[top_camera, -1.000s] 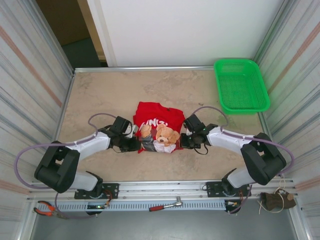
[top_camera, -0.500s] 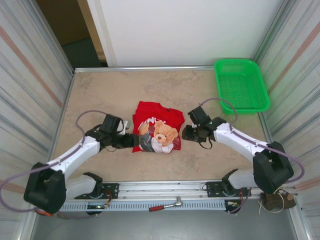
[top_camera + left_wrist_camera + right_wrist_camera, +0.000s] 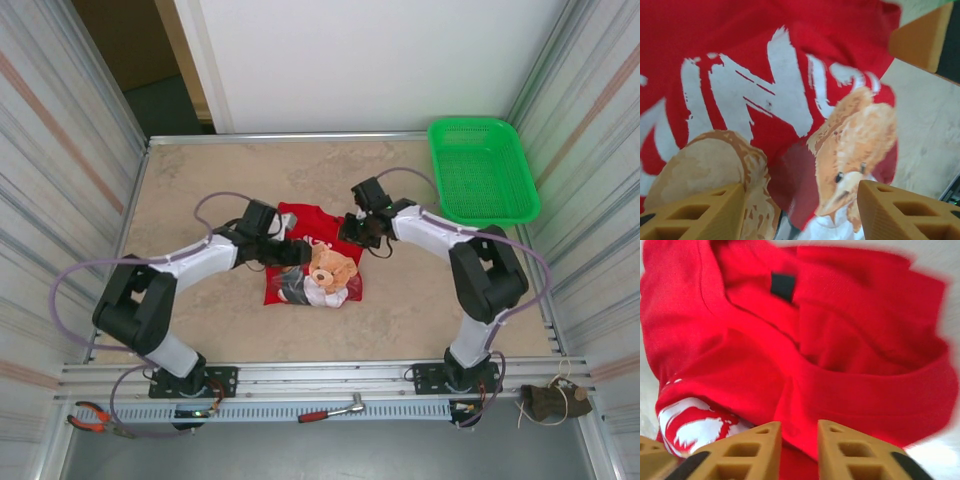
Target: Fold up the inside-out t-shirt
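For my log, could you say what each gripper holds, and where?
Left gripper: nothing, open. Right gripper: nothing, partly open above the bright red cloth t-shirt.

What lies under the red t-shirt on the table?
The t-shirt lies on the beige table, whose bare surface shows around it. The part beneath the cloth is covered, so anything there cannot be seen.

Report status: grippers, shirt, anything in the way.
Left gripper open above t-shirt. Right gripper narrow above its cloth, empty. Shirt compact, folded. Green basket apart, far right.
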Robot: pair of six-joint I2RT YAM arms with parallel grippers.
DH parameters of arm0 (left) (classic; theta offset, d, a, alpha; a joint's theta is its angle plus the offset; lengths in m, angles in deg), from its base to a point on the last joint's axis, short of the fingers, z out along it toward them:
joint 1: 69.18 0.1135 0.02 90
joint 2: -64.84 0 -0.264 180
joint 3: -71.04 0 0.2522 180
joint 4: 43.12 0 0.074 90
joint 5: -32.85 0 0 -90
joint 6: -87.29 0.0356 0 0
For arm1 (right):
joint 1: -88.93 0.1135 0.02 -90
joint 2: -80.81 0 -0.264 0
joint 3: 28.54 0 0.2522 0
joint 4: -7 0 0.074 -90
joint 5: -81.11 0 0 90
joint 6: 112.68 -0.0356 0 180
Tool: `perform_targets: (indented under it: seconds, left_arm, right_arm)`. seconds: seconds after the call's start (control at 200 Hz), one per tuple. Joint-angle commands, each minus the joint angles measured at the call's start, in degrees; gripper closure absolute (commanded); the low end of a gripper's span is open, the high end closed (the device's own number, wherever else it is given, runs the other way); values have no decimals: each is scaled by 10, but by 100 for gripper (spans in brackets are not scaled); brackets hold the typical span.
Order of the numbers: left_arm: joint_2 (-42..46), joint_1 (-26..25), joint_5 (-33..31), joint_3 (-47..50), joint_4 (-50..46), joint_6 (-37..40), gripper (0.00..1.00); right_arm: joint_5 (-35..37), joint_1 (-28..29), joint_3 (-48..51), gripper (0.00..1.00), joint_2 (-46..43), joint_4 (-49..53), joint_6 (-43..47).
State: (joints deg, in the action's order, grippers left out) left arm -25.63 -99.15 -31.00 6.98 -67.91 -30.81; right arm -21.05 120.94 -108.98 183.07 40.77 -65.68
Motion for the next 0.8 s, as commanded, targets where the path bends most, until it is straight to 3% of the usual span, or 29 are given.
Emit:
perform_targets:
  seconds: [0.0,0.19,0.316,0.406,0.511,0.797]
  left_arm:
    - [-7,-8,3,41,20,-15,39]
    - [-13,-20,11,129,42,-57,39]
    - [14,-21,16,124,37,-60,39]
    - [43,-21,10,83,-2,-46,37]
    - [78,-21,10,39,-42,-37,35]
    - [186,-55,-6,72,-73,-73,33]
  right_arm:
    - [-23,18,50,80,10,-37,-61]
    - [-1,-3,149,82,-13,-58,-95]
    - [-14,-7,155,73,-70,-50,-42]
    - [19,18,152,57,-138,3,-5]
    - [80,59,165,47,-219,84,5]
    - [123,168,295,49,-343,116,-93]
